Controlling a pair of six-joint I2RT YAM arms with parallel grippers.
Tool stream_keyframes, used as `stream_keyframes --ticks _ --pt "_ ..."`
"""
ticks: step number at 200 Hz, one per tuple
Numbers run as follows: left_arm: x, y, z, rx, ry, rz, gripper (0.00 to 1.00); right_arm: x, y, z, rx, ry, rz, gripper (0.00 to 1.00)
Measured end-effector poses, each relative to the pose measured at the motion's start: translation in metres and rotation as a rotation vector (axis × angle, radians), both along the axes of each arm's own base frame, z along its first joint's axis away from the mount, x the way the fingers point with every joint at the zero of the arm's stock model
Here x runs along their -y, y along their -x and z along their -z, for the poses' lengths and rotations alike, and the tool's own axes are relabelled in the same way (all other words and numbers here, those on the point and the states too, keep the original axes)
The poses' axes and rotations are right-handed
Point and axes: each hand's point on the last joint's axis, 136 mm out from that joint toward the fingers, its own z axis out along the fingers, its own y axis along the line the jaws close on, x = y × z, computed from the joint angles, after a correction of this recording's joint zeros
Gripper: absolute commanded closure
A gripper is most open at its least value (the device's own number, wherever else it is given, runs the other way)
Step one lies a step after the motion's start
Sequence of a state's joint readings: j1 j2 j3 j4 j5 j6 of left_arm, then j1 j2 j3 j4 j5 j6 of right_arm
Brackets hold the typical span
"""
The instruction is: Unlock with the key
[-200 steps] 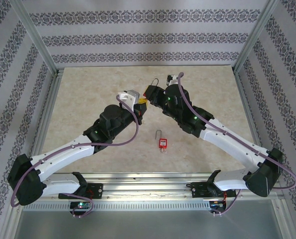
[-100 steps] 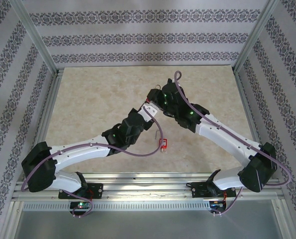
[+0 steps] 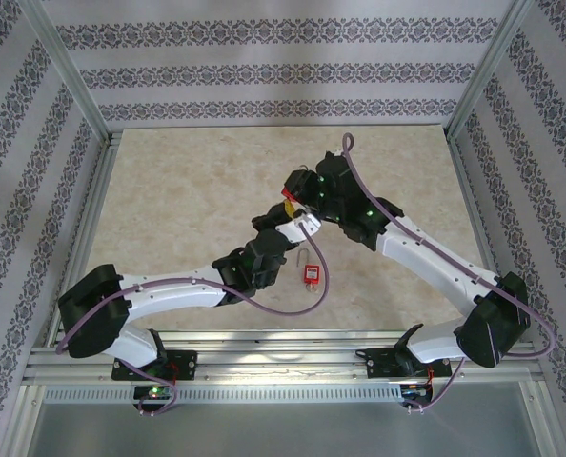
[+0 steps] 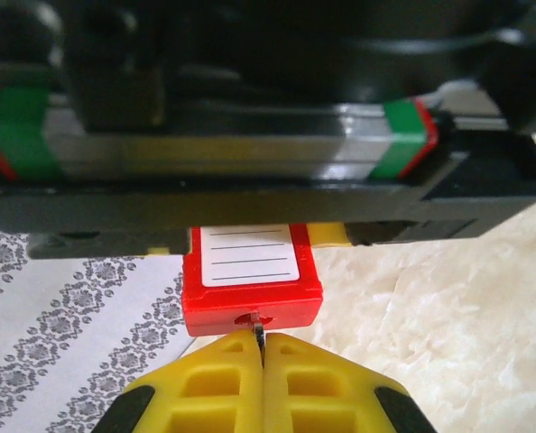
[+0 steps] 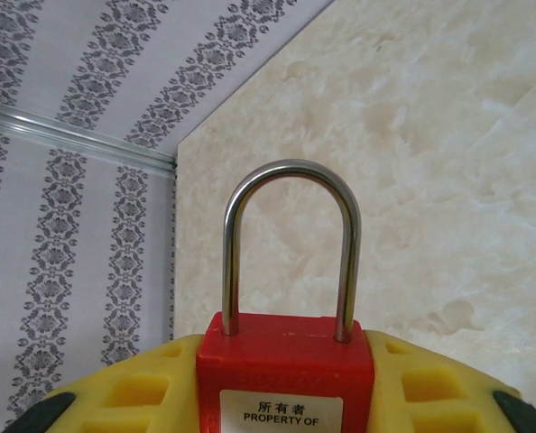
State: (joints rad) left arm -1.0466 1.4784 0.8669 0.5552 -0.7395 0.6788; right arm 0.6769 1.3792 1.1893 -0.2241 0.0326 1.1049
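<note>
My right gripper [image 5: 286, 383] is shut on the body of a red padlock [image 5: 284, 361]. Its steel shackle [image 5: 291, 225] stands closed and points away over the table. In the left wrist view the same padlock [image 4: 250, 302] shows its labelled side and its keyhole end. My left gripper [image 4: 259, 350] is shut on the key [image 4: 259, 336]. Only a thin dark blade shows between the yellow fingertips, with its tip at the keyhole. From above, the left gripper [image 3: 281, 223] and the right gripper [image 3: 295, 196] meet nose to nose over the table's middle, with the padlock [image 3: 289, 205] between them.
A second red padlock [image 3: 312, 273] lies flat on the marble table [image 3: 169, 190], just right of the left forearm. Aluminium frame posts [image 3: 69, 76] and patterned walls enclose the table on three sides.
The left arm has sunk a little and turned its gripper, with the key at the padlock's keyhole. The right gripper has drawn the padlock slightly nearer and turned it toward the left gripper.
</note>
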Motion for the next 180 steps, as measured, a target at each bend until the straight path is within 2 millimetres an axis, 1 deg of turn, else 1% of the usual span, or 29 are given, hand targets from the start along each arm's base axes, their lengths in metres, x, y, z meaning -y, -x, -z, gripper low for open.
stream_keyframes --ticks 7,11,27,33,39,47,56,67,77,83,96,109,123,144,158,171,180 --pt "0.0 0.001 0.002 0.001 -0.005 0.006 0.69 -0.001 0.001 0.002 -0.004 0.0 -0.005 0.96" --pt "0.003 0.003 0.002 0.0 0.002 0.02 0.63 -0.001 0.002 0.003 -0.008 -0.001 -0.01 0.97" --pt "0.013 0.016 0.001 -0.006 0.029 0.098 0.52 -0.008 0.006 0.004 -0.015 -0.011 -0.04 0.97" --pt "0.016 0.022 -0.002 -0.007 0.05 0.125 0.41 -0.01 0.008 0.005 -0.018 -0.014 -0.053 0.97" --pt "0.018 0.027 -0.008 -0.011 0.083 0.149 0.34 -0.013 0.011 0.006 -0.023 -0.017 -0.064 0.97" --pt "0.017 0.034 -0.009 -0.025 0.099 0.175 0.29 -0.017 0.011 0.003 -0.013 -0.032 -0.075 0.97" --pt "0.014 0.039 -0.013 -0.033 0.136 0.196 0.18 -0.019 0.011 -0.001 -0.004 -0.046 -0.084 0.97" --pt "0.008 0.045 -0.024 -0.034 0.201 0.211 0.1 -0.019 0.012 0.0 -0.006 -0.046 -0.087 0.97" --pt "0.002 0.051 -0.038 -0.031 0.266 0.23 0.05 -0.019 0.012 0.002 -0.011 -0.042 -0.087 0.97" --pt "-0.002 0.054 -0.044 -0.031 0.307 0.237 0.01 -0.018 0.012 0.003 -0.014 -0.04 -0.087 0.97" --pt "-0.011 0.063 -0.059 -0.037 0.398 0.263 0.0 -0.018 0.013 0.005 -0.019 -0.037 -0.087 0.97" --pt "-0.022 0.073 -0.066 -0.052 0.478 0.287 0.0 -0.018 0.013 0.006 -0.02 -0.036 -0.087 0.97" --pt "-0.033 0.083 -0.067 -0.08 0.553 0.308 0.0 -0.018 0.013 0.006 -0.021 -0.035 -0.087 0.97" --pt "-0.051 0.092 -0.061 -0.153 0.662 0.333 0.0 -0.016 0.011 0.006 -0.021 -0.033 -0.085 0.97" --pt "-0.066 0.091 -0.056 -0.208 0.759 0.328 0.0 -0.016 0.011 0.006 -0.021 -0.033 -0.086 0.97" --pt "-0.081 0.084 -0.053 -0.257 0.869 0.313 0.0 -0.016 0.011 0.006 -0.02 -0.031 -0.087 0.97" --pt "-0.087 0.081 -0.05 -0.292 0.94 0.307 0.0 -0.016 0.011 0.006 -0.02 -0.032 -0.087 0.97"
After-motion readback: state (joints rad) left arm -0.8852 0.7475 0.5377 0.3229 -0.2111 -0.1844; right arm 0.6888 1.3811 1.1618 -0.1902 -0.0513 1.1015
